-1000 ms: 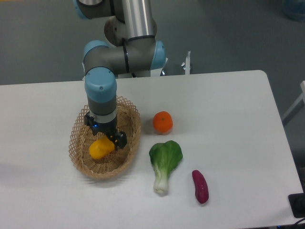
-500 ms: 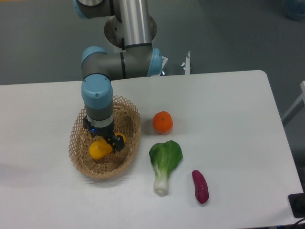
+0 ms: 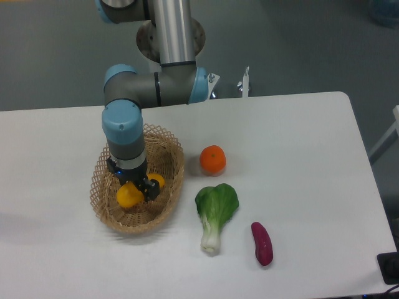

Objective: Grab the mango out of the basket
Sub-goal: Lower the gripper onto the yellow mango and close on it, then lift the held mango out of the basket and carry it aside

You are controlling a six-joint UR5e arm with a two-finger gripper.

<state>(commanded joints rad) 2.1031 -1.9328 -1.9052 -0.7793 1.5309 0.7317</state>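
The yellow-orange mango (image 3: 128,197) lies inside the tan wicker basket (image 3: 105,167) on the left of the table. My gripper (image 3: 138,188) points straight down into the basket and sits across the mango's middle. Yellow shows on both sides of it, the larger part at lower left and a small end at upper right. One black finger (image 3: 150,189) is visible against the fruit, and the other shows at its upper left. I cannot see whether the fingers press on the mango. The arm's blue-capped wrist covers the basket's back half.
A round orange (image 3: 212,159) sits just right of the basket. A green bok choy (image 3: 216,207) lies in front of it, and a purple sweet potato (image 3: 262,243) is further right. The robot's base column stands behind the basket at the table's back edge.
The gripper has moved lower, staying over the mango. The mango and basket have stayed where they were.
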